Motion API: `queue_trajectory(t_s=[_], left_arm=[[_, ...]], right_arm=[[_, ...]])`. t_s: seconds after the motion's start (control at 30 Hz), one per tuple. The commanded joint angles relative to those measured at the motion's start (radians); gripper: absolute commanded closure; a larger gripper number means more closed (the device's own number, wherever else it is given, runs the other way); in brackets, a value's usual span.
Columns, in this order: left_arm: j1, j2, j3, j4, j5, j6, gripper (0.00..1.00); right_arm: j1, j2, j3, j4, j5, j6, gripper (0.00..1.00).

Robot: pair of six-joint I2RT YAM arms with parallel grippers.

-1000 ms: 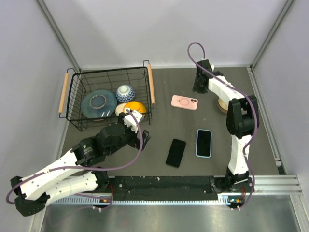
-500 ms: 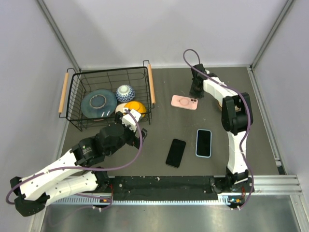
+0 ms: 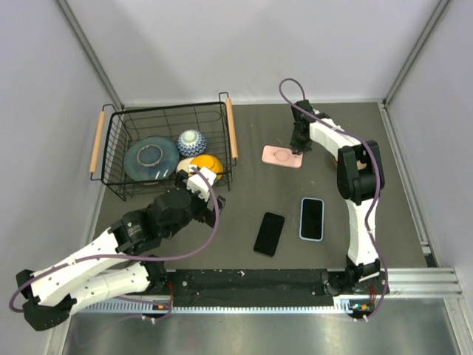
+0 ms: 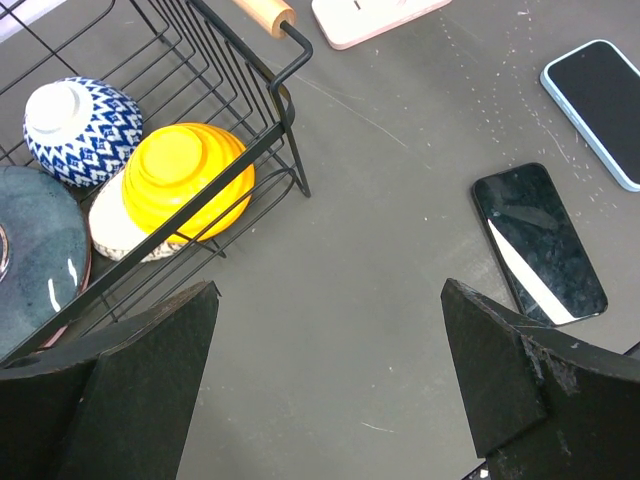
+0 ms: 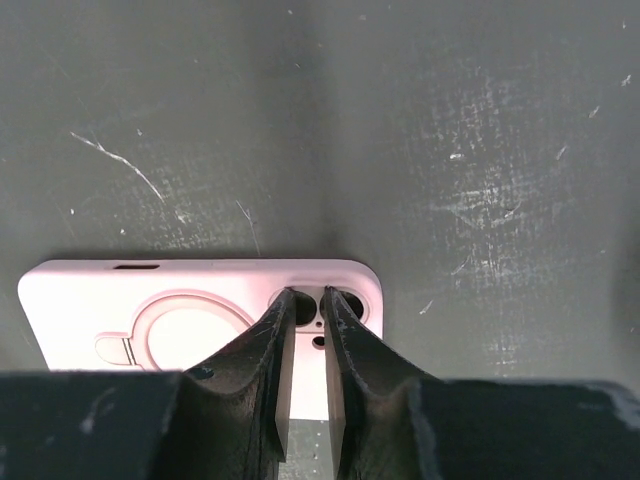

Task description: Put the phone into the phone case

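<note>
The pink phone case (image 3: 281, 156) lies back up at the back middle of the table, with its white ring mark showing. My right gripper (image 3: 298, 146) is down on the case's camera cut-out corner. In the right wrist view its fingertips (image 5: 282, 305) stand almost together at the cut-out of the case (image 5: 190, 300), with nothing between them. The phone (image 3: 269, 234) lies screen up near the front middle and also shows in the left wrist view (image 4: 540, 242). My left gripper (image 3: 213, 209) is open and empty, hovering left of the phone, over bare table (image 4: 328, 300).
A black-faced slab with a light blue rim (image 3: 312, 219) lies right of the phone. A black wire basket (image 3: 111, 148) with wooden handles stands at the back left and holds a yellow bowl (image 3: 208, 162), a blue-white bowl (image 3: 191, 141) and a teal plate (image 3: 151, 158).
My right gripper has moved down from behind the case onto its camera cut-out corner. My left gripper has drawn back slightly to the left.
</note>
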Motion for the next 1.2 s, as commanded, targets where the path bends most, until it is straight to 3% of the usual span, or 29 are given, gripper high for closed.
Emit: queue_trajectory(t_s=[0.0, 0.3, 0.47, 0.7, 0.93, 1.17], left_arm=[[0.003, -0.017, -0.017, 0.039, -0.02, 0.009, 0.01], [0.003, -0.029, -0.019, 0.063, -0.024, 0.017, 0.01], [0.003, -0.004, 0.032, 0.022, -0.023, -0.012, 0.01], [0.003, -0.01, 0.093, -0.056, -0.053, -0.046, 0.01], [0.004, 0.023, 0.207, -0.144, -0.078, -0.123, 0.01], [0.036, 0.124, 0.332, -0.266, -0.07, -0.163, 0.03]], right_arm=[[0.007, 0.023, 0.009, -0.018, 0.025, 0.003, 0.83], [0.007, 0.013, -0.009, -0.032, 0.026, -0.048, 0.82], [0.007, 0.018, 0.034, -0.032, 0.0, -0.118, 1.0], [0.007, -0.065, 0.049, -0.014, 0.014, -0.225, 1.0], [0.007, -0.287, -0.047, 0.075, -0.017, -0.296, 1.0], [0.007, -0.584, -0.354, 0.242, -0.122, -0.356, 1.0]])
